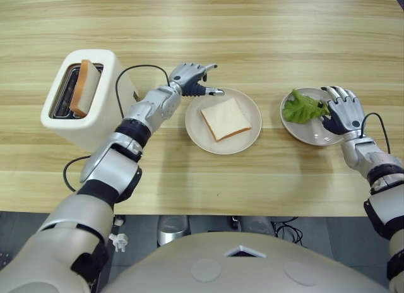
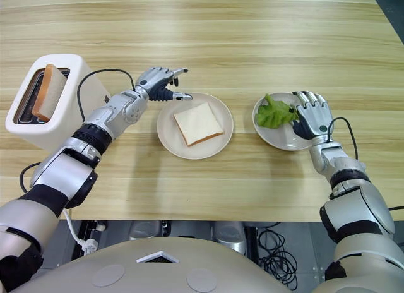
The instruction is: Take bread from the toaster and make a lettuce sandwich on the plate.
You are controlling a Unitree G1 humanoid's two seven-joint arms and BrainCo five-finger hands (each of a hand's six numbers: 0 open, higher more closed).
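Bread (image 1: 225,118) on the plate (image 1: 243,141), lettuce (image 1: 303,107) on its dish (image 1: 309,136)
Left hand (image 1: 191,78) hovers empty, half open, at the plate's rim; right hand (image 1: 343,111) lies flat and open against the lettuce

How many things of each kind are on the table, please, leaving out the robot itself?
Toaster: 1
Bread slices: 2
Plates: 2
Lettuce leaf: 1
Total: 6
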